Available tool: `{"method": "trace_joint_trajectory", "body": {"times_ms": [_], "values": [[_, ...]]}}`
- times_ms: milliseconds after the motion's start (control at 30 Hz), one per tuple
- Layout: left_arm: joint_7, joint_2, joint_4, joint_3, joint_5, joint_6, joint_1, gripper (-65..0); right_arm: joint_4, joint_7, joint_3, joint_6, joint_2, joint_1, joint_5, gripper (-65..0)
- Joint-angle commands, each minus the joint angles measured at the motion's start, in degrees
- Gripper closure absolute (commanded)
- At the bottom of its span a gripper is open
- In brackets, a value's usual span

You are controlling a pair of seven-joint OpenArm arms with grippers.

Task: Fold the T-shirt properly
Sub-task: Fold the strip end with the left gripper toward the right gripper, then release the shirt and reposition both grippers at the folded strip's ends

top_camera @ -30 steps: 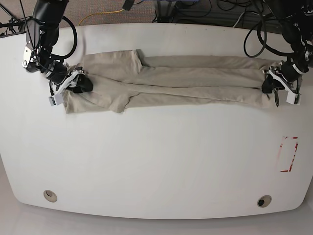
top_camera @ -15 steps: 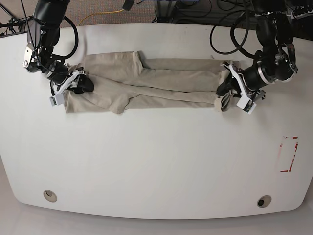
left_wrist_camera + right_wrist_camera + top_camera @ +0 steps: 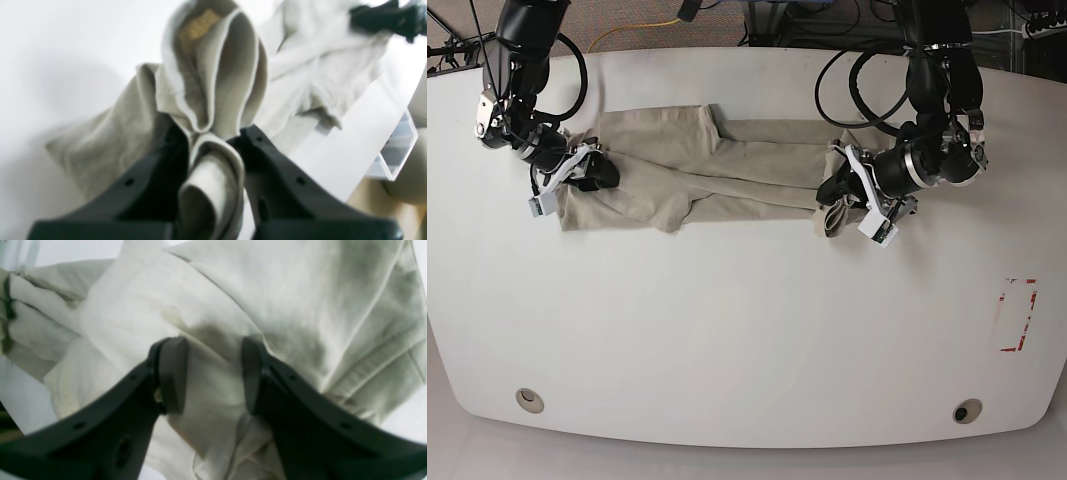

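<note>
The beige T-shirt (image 3: 697,165) lies in a long folded band on the white table (image 3: 747,320). My left gripper (image 3: 835,203), on the right of the base view, is shut on the shirt's bunched right end (image 3: 217,73) and holds it just above the band near the table's middle. In the left wrist view the left gripper (image 3: 213,140) pinches thick folds of cloth. My right gripper (image 3: 590,172) holds the shirt's left end; in the right wrist view it (image 3: 211,373) has cloth (image 3: 267,290) between its pads.
A red-marked rectangle (image 3: 1017,315) is on the table at the right. Two round holes (image 3: 528,399) (image 3: 967,411) sit near the front edge. Cables lie behind the table. A clear plastic bin (image 3: 397,146) shows beyond the table edge.
My left gripper has carried the shirt's right end leftward from the table's far right toward the middle, shortening the band. My right gripper has stayed in place on the left end.
</note>
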Motion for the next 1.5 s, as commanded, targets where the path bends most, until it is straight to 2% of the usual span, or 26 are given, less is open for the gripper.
{"method": "trace_joint_trajectory", "body": {"times_ms": [0, 233, 367, 467, 633, 733, 800, 933, 1167, 1300, 1367, 1467], "values": [[-1.9, -0.2, 0.9, -0.1, -1.3, -0.1, -1.4, -3.3, 0.4, -1.2, 0.1, -0.1, 0.7, 0.3, -0.9, -26.3], [-1.9, 1.2, 0.9, 1.2, -1.4, -0.1, -1.5, -26.2, 0.4, -1.2, 0.1, -0.1, 0.7, 0.3, -0.8, -26.3], [-1.8, 1.8, 1.5, 5.9, -1.5, -0.1, -1.5, -33.1, 0.4, -1.3, 0.0, -0.1, 0.7, 0.4, -0.8, -26.3], [-1.8, 2.2, 3.3, 9.1, -1.7, -0.1, -1.5, -35.0, 0.4, -1.3, 0.0, -0.1, 0.7, 0.5, -0.8, -26.3], [-1.0, 3.4, 7.2, 11.7, -4.4, -0.1, -1.5, -35.0, 0.4, -1.3, 0.0, -0.1, 0.7, 0.5, -0.7, -26.3], [2.6, 3.3, 9.1, 8.2, -6.0, -0.1, -1.6, -34.7, 0.4, -1.3, 0.0, -0.1, 0.7, 0.5, -0.7, -26.3], [3.0, 3.1, 9.1, 5.8, -6.8, -0.1, -2.4, -34.7, 0.4, -1.3, 0.0, -0.1, 0.7, 0.5, -0.7, -26.3], [2.9, -0.4, 8.9, 0.6, -6.4, -0.1, -2.6, -34.6, 0.5, -2.0, 0.0, -0.1, 0.7, 1.5, -0.7, -26.3], [2.7, -7.3, 3.3, -0.1, -3.8, -0.1, -1.5, -34.4, 3.8, -3.7, 0.5, -0.1, 0.7, 2.9, -0.6, -26.8], [0.7, -8.8, -1.7, -0.1, -2.3, -0.1, -0.6, -32.4, 7.2, -7.7, 0.6, -0.2, 0.7, 4.2, -0.5, -27.0], [-1.3, -9.1, -4.5, -0.1, -2.4, -0.1, 0.0, -29.2, 9.2, -10.6, 0.8, -0.2, 0.7, 5.1, 0.5, -28.7], [-2.2, -9.4, -8.3, -0.1, -2.4, -0.1, 0.6, -26.9, 9.8, -14.6, 5.2, -0.3, 0.7, 6.0, 5.2, -40.3]]}}
